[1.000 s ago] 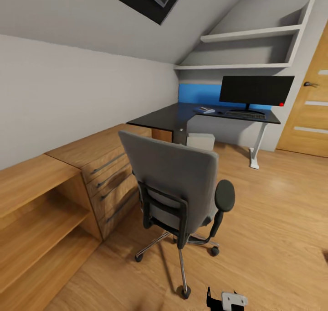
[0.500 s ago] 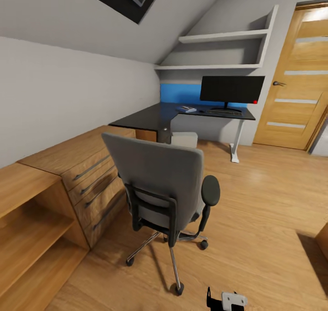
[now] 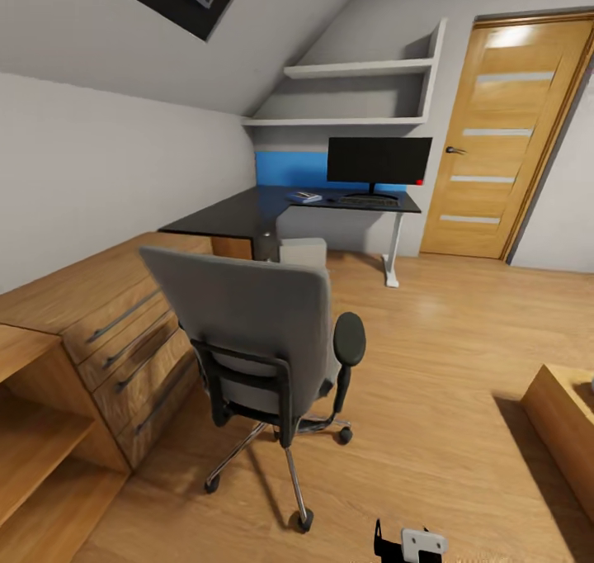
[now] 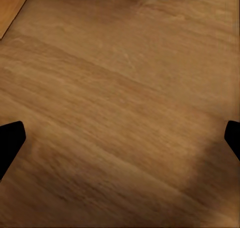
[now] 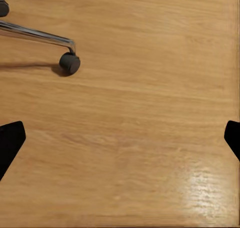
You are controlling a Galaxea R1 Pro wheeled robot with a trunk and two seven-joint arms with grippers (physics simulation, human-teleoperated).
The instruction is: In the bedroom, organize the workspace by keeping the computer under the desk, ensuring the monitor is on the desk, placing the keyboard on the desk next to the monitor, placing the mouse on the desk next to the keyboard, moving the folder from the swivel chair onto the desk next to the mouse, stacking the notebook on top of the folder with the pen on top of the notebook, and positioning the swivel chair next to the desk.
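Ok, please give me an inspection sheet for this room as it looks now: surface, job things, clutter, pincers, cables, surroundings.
Surface: desk glossy black, near wing bare.
Job's things: monitor upright on the desk; keyboard in front of it; folder lies on the desk left of the keyboard, with something small on top, too small to identify; computer on the floor under the desk; swivel chair stands apart from the desk, back toward the camera.
Clutter: nothing seen.
Pincers: left pincer and right pincer open over bare floor, holding nothing.
Cables: nothing seen.
Surroundings: wooden drawers, wall shelves, oak door.
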